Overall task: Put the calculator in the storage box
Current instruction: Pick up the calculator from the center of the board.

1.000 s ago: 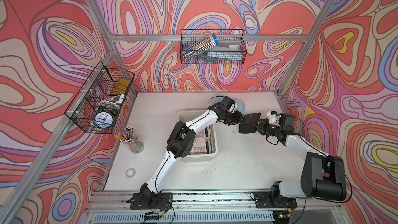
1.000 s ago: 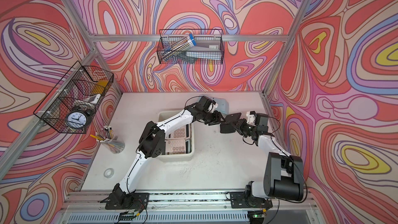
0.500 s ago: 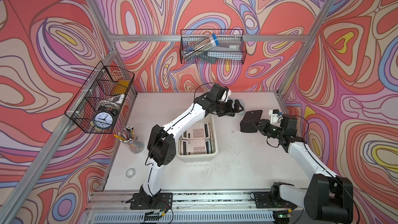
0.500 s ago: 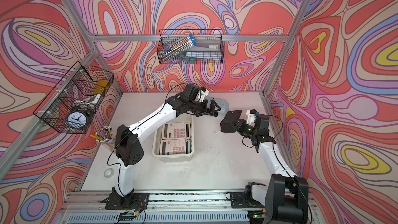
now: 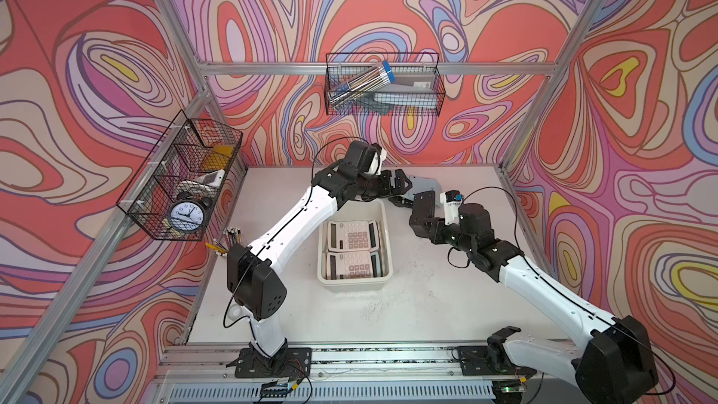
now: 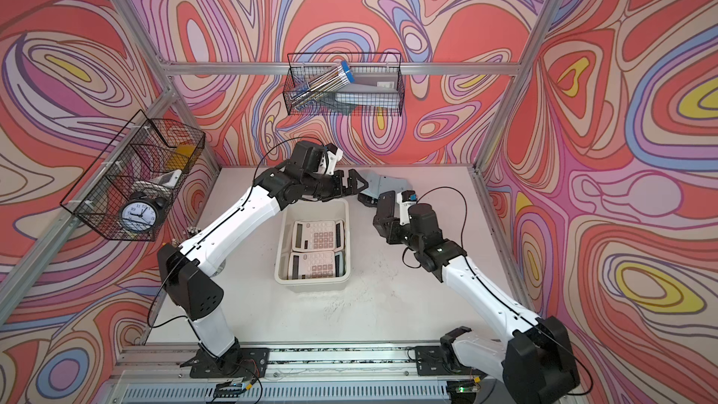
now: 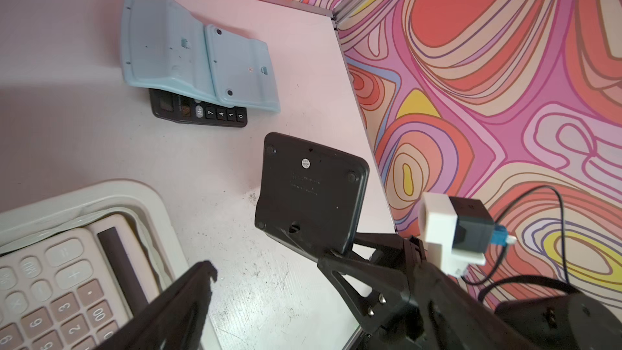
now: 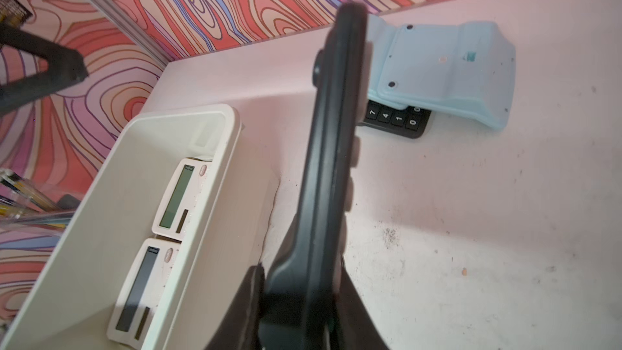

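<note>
Right claw [image 8: 299, 291] is gripping the black calculator [image 7: 309, 193] by one end, jaws partly closed, holding it on edge off the surface [image 5: 427, 305], just beside the storage box [image 5: 354, 285] | Left claw [image 5: 402, 190] is hanging wide open, empty, by the box's far end | Two cream calculators [image 5: 351, 235] are lying on top of others inside | Two blue calculators are lying face down across a second black calculator [image 7: 202, 114] at the back.

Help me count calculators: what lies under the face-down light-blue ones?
A black calculator, face up, pokes out beneath the light-blue calculators. Only a strip of keys and display shows; the rest is covered.
</note>
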`<act>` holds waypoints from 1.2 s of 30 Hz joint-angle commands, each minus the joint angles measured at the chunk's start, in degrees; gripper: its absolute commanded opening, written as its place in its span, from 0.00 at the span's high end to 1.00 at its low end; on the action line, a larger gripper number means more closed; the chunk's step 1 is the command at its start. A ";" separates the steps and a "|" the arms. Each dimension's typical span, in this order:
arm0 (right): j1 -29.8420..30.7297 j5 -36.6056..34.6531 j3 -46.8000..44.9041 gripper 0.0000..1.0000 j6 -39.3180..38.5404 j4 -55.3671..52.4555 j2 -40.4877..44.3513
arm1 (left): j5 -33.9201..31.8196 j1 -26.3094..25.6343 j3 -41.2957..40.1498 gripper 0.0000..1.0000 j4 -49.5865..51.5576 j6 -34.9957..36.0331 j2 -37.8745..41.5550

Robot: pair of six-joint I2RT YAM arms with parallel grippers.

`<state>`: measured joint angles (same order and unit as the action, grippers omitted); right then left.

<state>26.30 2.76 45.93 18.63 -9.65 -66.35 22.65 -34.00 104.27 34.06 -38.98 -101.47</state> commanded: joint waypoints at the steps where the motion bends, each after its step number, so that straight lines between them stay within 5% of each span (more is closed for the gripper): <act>1: 6.63 -16.07 2.86 0.77 -9.02 1.13 1.27 | -0.13 0.37 -1.00 0.01 1.01 -0.17 2.83; 10: 24.52 -42.82 5.84 0.76 -31.46 14.03 -7.45 | -0.84 1.70 0.46 0.01 5.50 -4.78 6.44; 19: 31.63 -52.60 6.93 0.76 -49.98 30.08 -17.72 | 3.05 6.21 0.79 0.01 11.90 -7.03 8.39; 26: 33.21 -55.72 8.11 0.76 -57.93 36.76 -21.81 | 0.21 6.30 2.83 0.01 21.28 -5.81 5.76; 32: 33.94 -56.74 8.74 0.76 -61.94 40.70 -23.88 | 2.41 6.23 2.12 0.47 21.14 -6.01 4.27; 36: 34.38 -57.50 8.74 0.76 -63.86 42.70 -25.23 | 3.30 6.24 1.98 0.65 20.39 -5.93 4.10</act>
<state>60.01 -52.82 53.58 -42.61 28.60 -90.59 24.67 -27.77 106.02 53.71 -45.45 -97.01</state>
